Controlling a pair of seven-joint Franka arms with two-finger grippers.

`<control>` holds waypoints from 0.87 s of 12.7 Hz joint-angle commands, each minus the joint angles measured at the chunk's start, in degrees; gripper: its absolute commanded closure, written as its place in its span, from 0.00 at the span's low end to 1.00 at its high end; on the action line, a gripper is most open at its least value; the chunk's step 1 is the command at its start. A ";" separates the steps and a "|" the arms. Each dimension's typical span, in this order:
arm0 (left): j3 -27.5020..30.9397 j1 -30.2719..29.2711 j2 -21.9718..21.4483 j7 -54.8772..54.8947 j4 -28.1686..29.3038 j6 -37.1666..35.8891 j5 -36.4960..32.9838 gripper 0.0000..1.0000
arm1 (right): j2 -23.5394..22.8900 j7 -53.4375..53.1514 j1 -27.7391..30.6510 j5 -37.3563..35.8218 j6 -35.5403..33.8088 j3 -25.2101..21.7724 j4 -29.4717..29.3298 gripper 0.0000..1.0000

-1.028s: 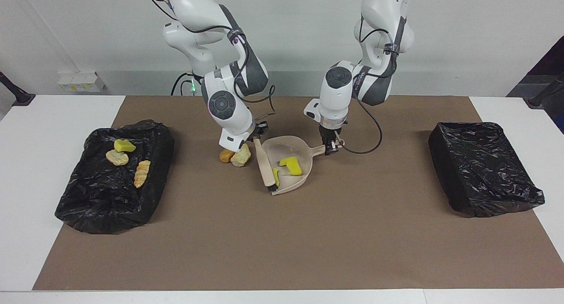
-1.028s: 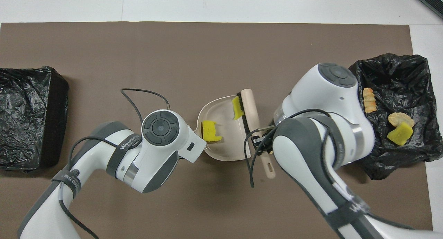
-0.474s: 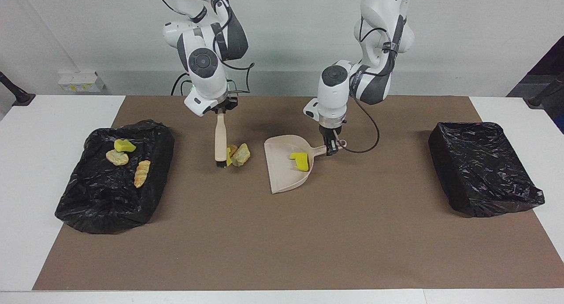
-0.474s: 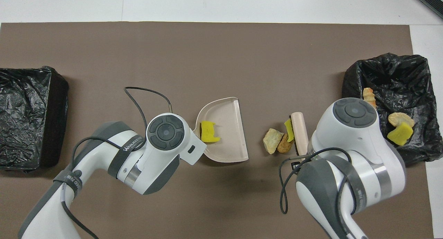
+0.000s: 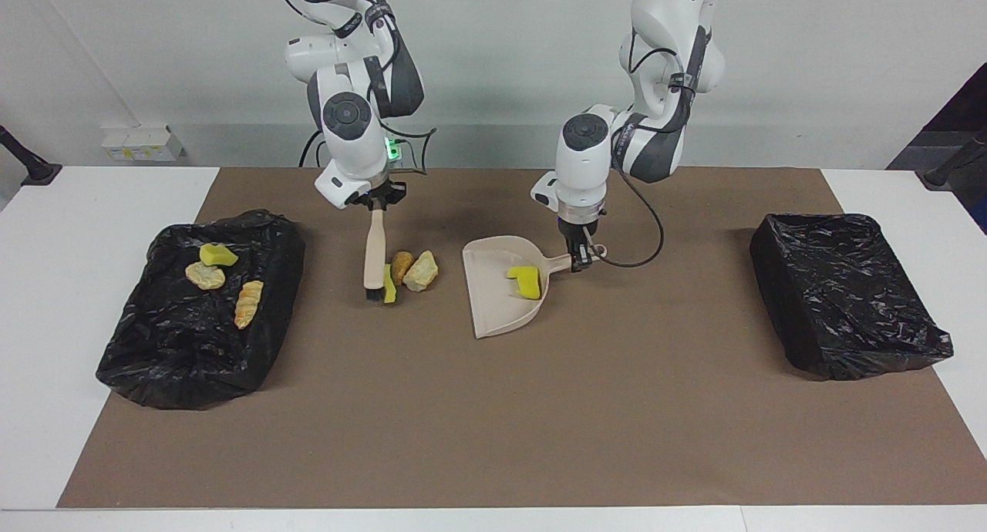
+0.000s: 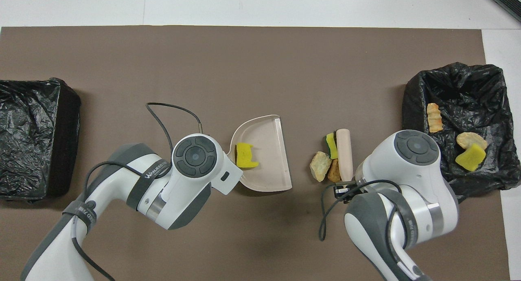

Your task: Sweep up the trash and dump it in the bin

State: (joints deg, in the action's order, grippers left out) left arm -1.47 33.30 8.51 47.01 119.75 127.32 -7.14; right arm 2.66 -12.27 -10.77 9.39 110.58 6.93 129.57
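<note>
My right gripper [image 5: 375, 201] is shut on the handle of a beige brush [image 5: 373, 248] [image 6: 344, 152], whose bristle end is down at the mat. Three trash chunks lie against the brush on its dustpan side: one yellow [image 5: 389, 286] [image 6: 331, 145], one orange-brown [image 5: 400, 265] [image 6: 334, 175] and one pale beige [image 5: 422, 272] [image 6: 320, 171]. My left gripper [image 5: 579, 257] is shut on the handle of the beige dustpan [image 5: 497, 310] [image 6: 269, 172], which holds one yellow chunk [image 5: 527, 281] [image 6: 246, 155]. In the overhead view my left gripper is hidden under its arm.
A black-lined bin [image 5: 193, 362] [image 6: 460, 85] at the right arm's end of the table holds three chunks: yellow, beige and orange. A second black-lined bin [image 5: 848, 308] [image 6: 28, 150] stands at the left arm's end. A brown mat [image 5: 493, 424] covers the table.
My right gripper swung the brush out of the dustpan toward the right arm's end, taking one yellow chunk along. The brush now stands beside the loose chunks. The dustpan shifted slightly.
</note>
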 commanded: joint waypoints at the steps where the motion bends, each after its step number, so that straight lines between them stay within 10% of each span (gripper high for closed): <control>1: 0.15 0.19 -2.36 0.19 3.21 1.00 -1.12 1.00 | -5.71 2.78 -0.39 8.86 -0.18 0.45 -7.63 1.00; 4: 0.24 0.19 -2.45 -2.52 3.30 0.83 -1.12 1.00 | -9.33 1.38 -1.27 15.12 -6.83 0.54 -18.87 1.00; 7: 0.24 0.19 -2.62 -3.68 3.56 0.83 -1.12 1.00 | -8.38 -0.73 -0.39 5.61 -17.91 -0.16 -24.19 1.00; 11: 0.15 -0.17 -2.62 -3.59 3.65 0.83 -1.12 1.00 | 1.54 0.84 -0.48 -8.87 -14.63 0.45 -7.97 1.00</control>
State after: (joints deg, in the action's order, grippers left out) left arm -1.45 33.30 7.65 44.53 121.05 127.31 -7.14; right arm -2.01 -12.17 -11.77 2.88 92.20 6.87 112.06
